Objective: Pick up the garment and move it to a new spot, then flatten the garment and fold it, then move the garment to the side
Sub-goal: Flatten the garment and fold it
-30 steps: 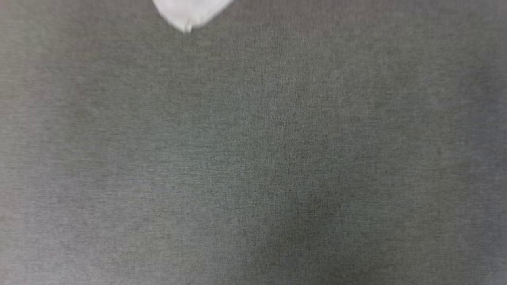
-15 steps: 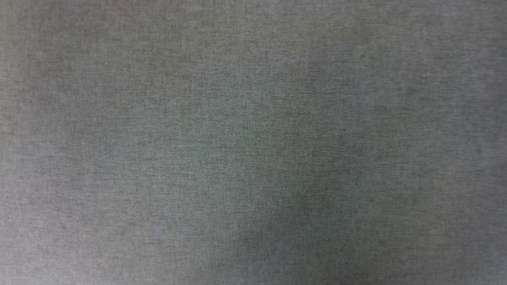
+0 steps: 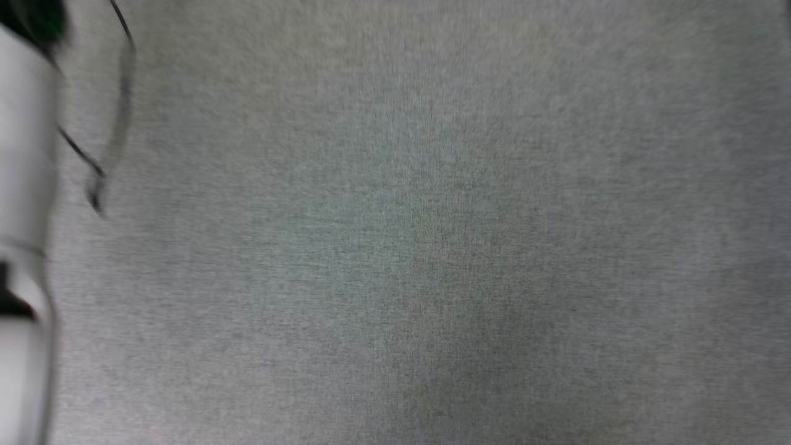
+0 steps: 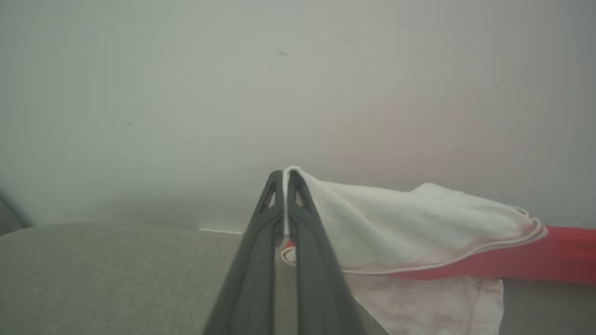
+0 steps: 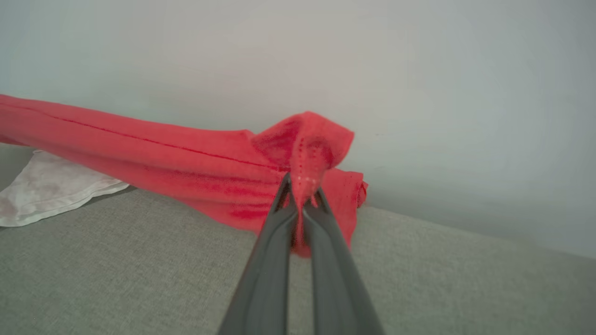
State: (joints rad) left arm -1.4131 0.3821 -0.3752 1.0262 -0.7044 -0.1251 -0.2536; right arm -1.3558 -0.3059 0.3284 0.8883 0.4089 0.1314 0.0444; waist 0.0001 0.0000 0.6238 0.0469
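Forearm [image 3: 25, 154]: pale white shell, dark section at top.
Cable [image 3: 83, 154]: thin, black.
Left gripper [image 4: 283, 174]: two long dark grey fingers [image 4: 253, 260], cut-out tips.
Right gripper [image 5: 302, 184]: matching dark grey fingers [image 5: 270, 260].

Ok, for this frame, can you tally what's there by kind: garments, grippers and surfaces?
Garments: 1, the garment, red with a white sleeve.
Grippers: 2, the left gripper shut on the white sleeve, the right gripper shut on red cloth.
Surfaces: 1, the grey fabric surface.
Total: 4.
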